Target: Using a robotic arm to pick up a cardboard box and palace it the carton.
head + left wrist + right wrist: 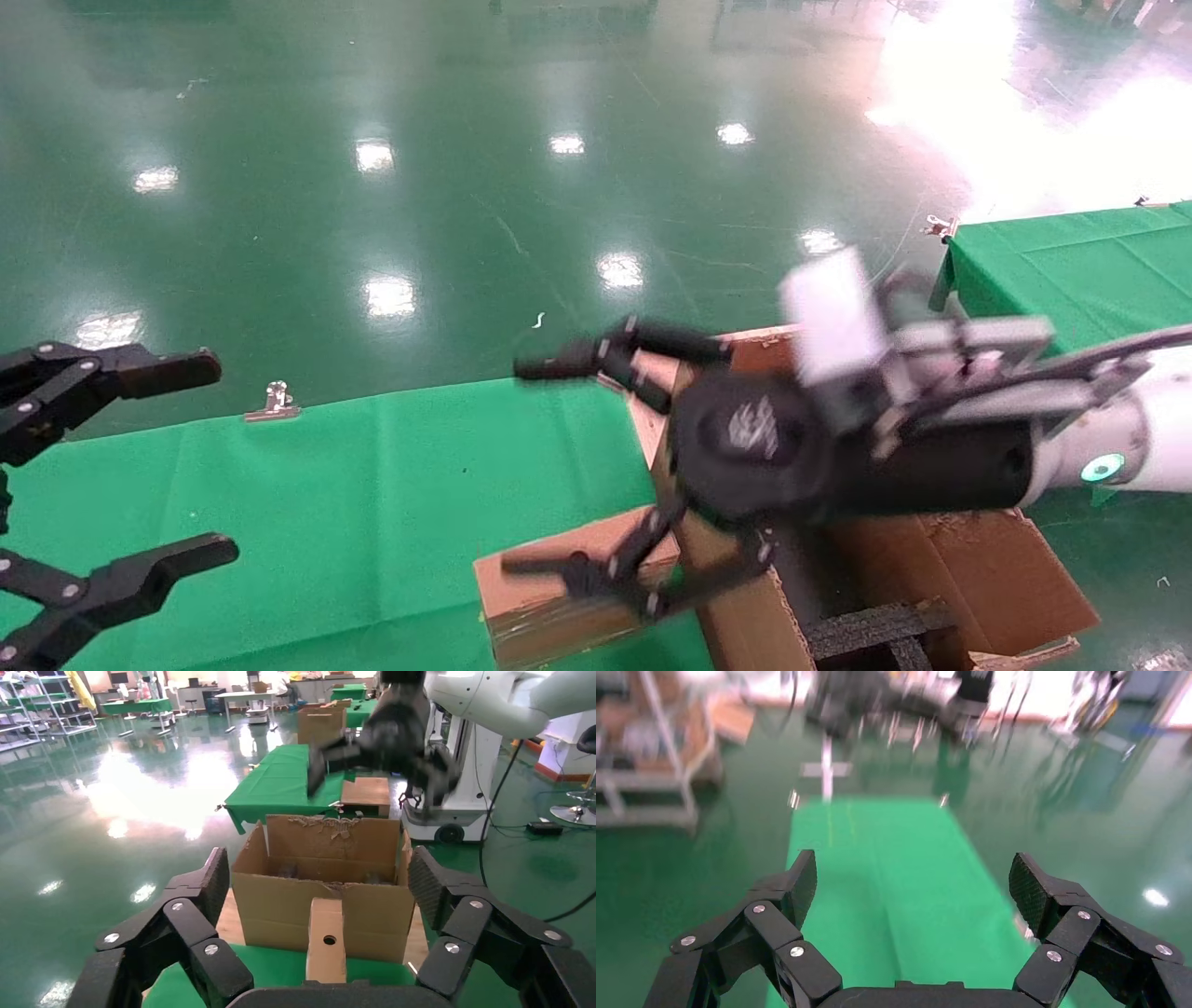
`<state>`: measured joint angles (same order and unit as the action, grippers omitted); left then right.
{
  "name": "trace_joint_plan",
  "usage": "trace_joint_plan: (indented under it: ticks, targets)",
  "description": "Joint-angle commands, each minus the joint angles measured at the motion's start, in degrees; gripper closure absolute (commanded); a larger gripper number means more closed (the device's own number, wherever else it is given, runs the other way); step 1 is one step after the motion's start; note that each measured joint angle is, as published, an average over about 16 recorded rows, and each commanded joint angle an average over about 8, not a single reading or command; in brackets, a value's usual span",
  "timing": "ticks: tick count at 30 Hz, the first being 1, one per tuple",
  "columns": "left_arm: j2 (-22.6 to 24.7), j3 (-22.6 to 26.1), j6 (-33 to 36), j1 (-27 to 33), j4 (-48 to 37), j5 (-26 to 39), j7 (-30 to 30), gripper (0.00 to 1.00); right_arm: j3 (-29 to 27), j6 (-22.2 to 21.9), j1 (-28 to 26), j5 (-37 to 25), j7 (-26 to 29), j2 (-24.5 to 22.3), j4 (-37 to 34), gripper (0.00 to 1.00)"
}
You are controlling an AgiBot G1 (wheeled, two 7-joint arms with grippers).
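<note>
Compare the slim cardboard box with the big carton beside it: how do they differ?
The cardboard box is slim and closed, a round hole in its long top face; the carton is far bigger and open on top, with ragged flaps. The cardboard box lies on the green cloth, against the carton's side. Black foam shows inside the carton only. Both are brown cardboard.
</note>
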<state>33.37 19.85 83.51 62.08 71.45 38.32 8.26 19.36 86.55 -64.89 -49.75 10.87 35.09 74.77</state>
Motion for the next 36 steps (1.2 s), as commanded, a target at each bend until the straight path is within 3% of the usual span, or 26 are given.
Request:
trace_joint_plan:
  ticks: [1, 12, 27, 28, 30, 31, 35, 36]
  targets:
    - [0.0, 0.0, 0.0, 0.0, 0.0, 0.0, 0.0, 1.0, 0.98, 0.25, -1.02, -2.69, -0.05, -0.26, 0.64, 0.0]
    - [0.0, 0.0, 0.0, 0.0, 0.0, 0.0, 0.0, 1.0, 11.38, 2.58, -10.55, -21.82, 0.63, 5.19, 0.6, 0.0]
    - [0.0, 0.01, 0.0, 0.0, 0.0, -0.01, 0.0, 1.0, 23.73, 2.95, -19.06, -39.56, -1.51, 13.39, -1.17, 0.0]
    - [0.0, 0.01, 0.0, 0.0, 0.0, -0.01, 0.0, 0.95, 24.37, 2.92, -19.49, -40.42, -1.68, 13.74, -1.11, 0.0]
    - [0.0, 0.01, 0.0, 0.0, 0.0, -0.01, 0.0, 0.7, 25.52, 2.91, -20.28, -41.83, -2.1, 14.33, -0.94, 0.0]
    - [0.0, 0.01, 0.0, 0.0, 0.0, -0.01, 0.0, 0.57, 26.0, 2.85, -20.6, -42.35, -2.28, 14.57, -0.86, 0.07]
    - [-0.01, 0.01, -0.01, 0.0, -0.01, 0.0, -0.01, 0.07, 27.38, 2.67, -21.46, -43.61, -2.67, 15.3, -0.82, 0.54]
    - [-0.01, 0.01, -0.01, 0.0, -0.01, 0.0, -0.01, 0.0, 27.63, 2.65, -21.6, -43.78, -2.73, 15.45, -0.87, 0.67]
